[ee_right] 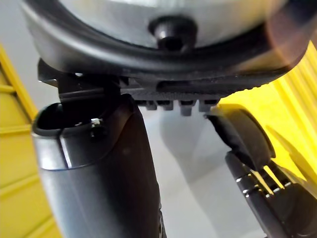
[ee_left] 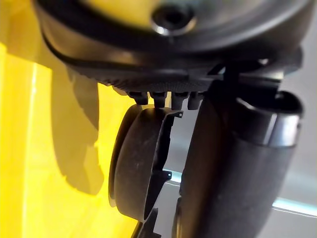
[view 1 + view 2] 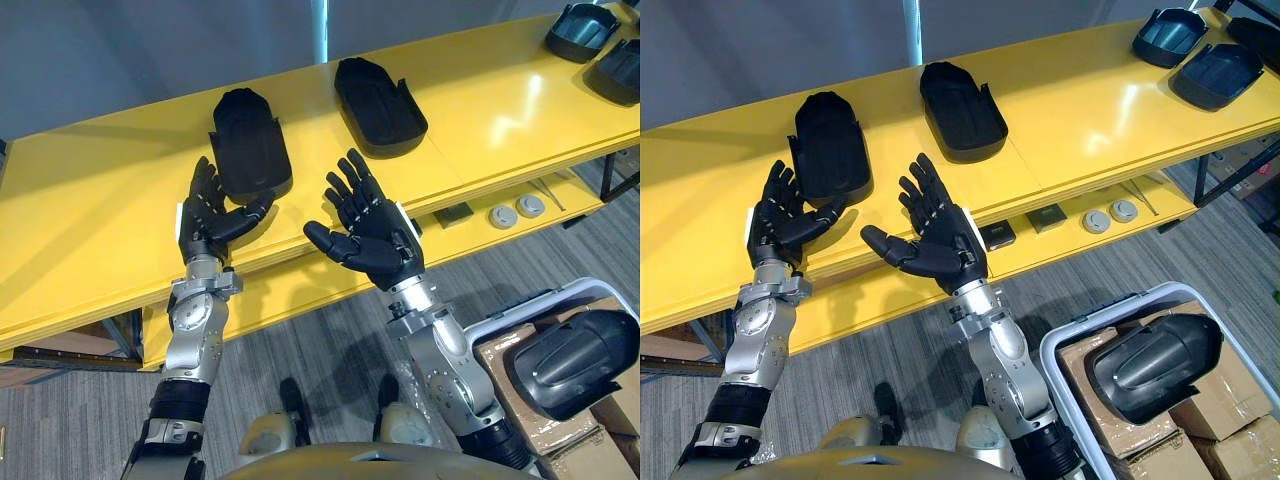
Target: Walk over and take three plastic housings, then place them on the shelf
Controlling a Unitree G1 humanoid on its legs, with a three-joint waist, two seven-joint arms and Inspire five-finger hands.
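Black plastic housings, long shells with one rounded end, are what this job turns on, and neither hand holds one. The left hand (image 3: pixel 208 215) is held up with straight, spread fingers, palm turned inward; its thumb reaches toward the near end of the closest black housing (image 3: pixel 250 140), so close that I cannot tell whether they touch. The left wrist view shows that same shell just past the fingertips. The right hand (image 3: pixel 365 235) is equally open and empty, palm up and thumb out, near its partner, with a second black housing (image 3: pixel 378 105) lying a little beyond its fingertips. Both shells rest flat on the glossy yellow shelf (image 3: pixel 500 110), side by side but apart. Well out past the right hand, at the shelf's far end, sit three more dark housings (image 3: pixel 585 30). Behind and below the right arm, a further dark housing (image 3: pixel 1150 365) lies on brown cardboard boxes (image 3: pixel 1110 430) inside a white plastic bin (image 3: pixel 1110 305). With two shells on the shelf and both hands free, I judge the next one should come from the bin. To do that well, the left thumb should lift clear before the arm swings, so the closest shell is not dragged toward the shelf edge; then grip the binned shell across its narrow sides and set it down in the open stretch beyond the right hand.
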